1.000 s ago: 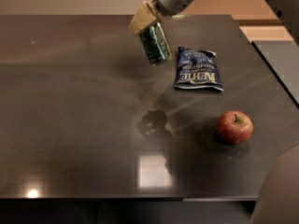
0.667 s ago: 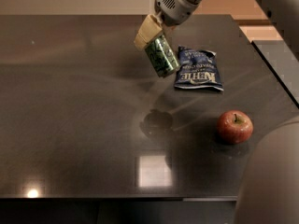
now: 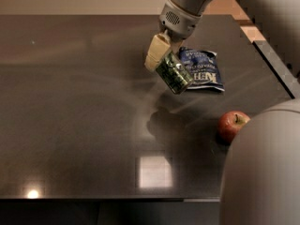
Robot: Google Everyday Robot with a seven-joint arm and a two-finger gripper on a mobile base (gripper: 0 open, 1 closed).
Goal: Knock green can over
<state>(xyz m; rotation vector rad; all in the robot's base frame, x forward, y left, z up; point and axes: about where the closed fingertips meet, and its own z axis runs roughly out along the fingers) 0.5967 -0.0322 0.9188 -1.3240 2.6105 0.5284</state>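
The green can (image 3: 174, 72) is held tilted in the air above the dark table (image 3: 75, 93), its lower end pointing down and right. My gripper (image 3: 161, 59) is starting to open at the can's upper end, with a cream finger (image 3: 154, 54) showing on its left side. The grey arm comes down from the top right. The can's shadow falls on the table just below it.
A blue chip bag (image 3: 202, 70) lies flat right behind the can. A red apple (image 3: 231, 125) sits on the table at the right. My grey arm body (image 3: 262, 172) fills the lower right corner. The table's right edge runs along the far right.
My gripper has moved down and to the right with the green can, and the can has tilted further. The bag and apple have not moved.
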